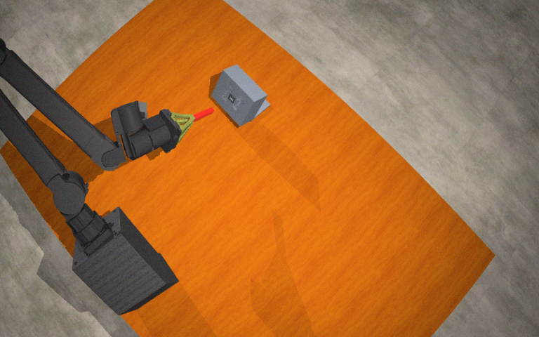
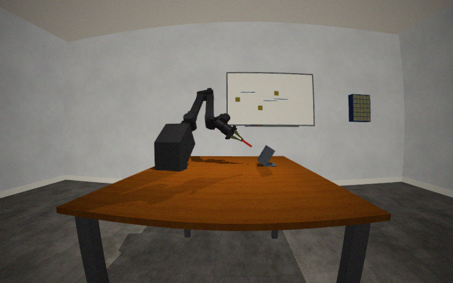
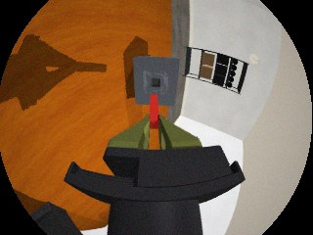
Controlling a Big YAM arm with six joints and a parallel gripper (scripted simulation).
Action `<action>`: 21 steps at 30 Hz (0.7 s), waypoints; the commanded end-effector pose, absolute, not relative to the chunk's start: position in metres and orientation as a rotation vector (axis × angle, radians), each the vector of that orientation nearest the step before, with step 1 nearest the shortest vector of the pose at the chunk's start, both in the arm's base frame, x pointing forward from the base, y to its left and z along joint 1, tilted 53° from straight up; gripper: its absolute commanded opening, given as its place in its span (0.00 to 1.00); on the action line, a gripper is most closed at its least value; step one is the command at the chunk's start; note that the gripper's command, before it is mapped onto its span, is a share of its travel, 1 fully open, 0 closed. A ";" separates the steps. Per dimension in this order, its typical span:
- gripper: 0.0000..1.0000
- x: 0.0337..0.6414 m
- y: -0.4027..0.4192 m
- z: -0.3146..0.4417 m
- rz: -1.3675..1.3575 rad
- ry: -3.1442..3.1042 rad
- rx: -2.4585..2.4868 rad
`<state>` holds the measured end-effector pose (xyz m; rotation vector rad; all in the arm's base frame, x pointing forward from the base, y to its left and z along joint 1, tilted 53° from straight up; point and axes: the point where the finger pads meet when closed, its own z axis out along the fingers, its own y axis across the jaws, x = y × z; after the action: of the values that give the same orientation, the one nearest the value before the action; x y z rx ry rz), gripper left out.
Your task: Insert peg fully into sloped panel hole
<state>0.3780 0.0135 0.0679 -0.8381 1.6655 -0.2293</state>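
The bench point(image 1: 357, 222) is a broad orange wooden top on dark legs, and the side view alone shows those legs and a whiteboard point(image 2: 269, 98) behind me. My dark base block point(image 1: 123, 262) sits about midway along one long edge of the bench. From there my arm point(image 1: 47, 99) runs out past the bench edge and folds back in over the wood; the side view shows this as a high elbow. The grey sloped panel point(image 1: 238, 95) stands near the far long edge. From above I can see its small dark hole point(image 1: 231, 96); from the side the panel point(image 2: 266, 155) shows only as a tilted slab. My claw point(image 1: 192, 116) is clamped on the back end of the red peg point(image 1: 203, 113), green fingers meeting around it. The peg hangs in the air, angled down, its tip short of the panel and not touching it. My wrist view puts the peg point(image 3: 155, 109) in line with the hole point(image 3: 156, 82), which neither other view tells.
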 end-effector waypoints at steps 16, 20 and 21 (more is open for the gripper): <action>0.00 0.392 0.020 0.067 -0.247 1.637 -0.783; 0.00 0.398 0.022 0.067 -0.253 1.632 -0.775; 0.00 0.400 0.023 0.066 -0.254 1.632 -0.774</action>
<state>0.3908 0.0194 0.0617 -0.7942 1.6509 -0.2632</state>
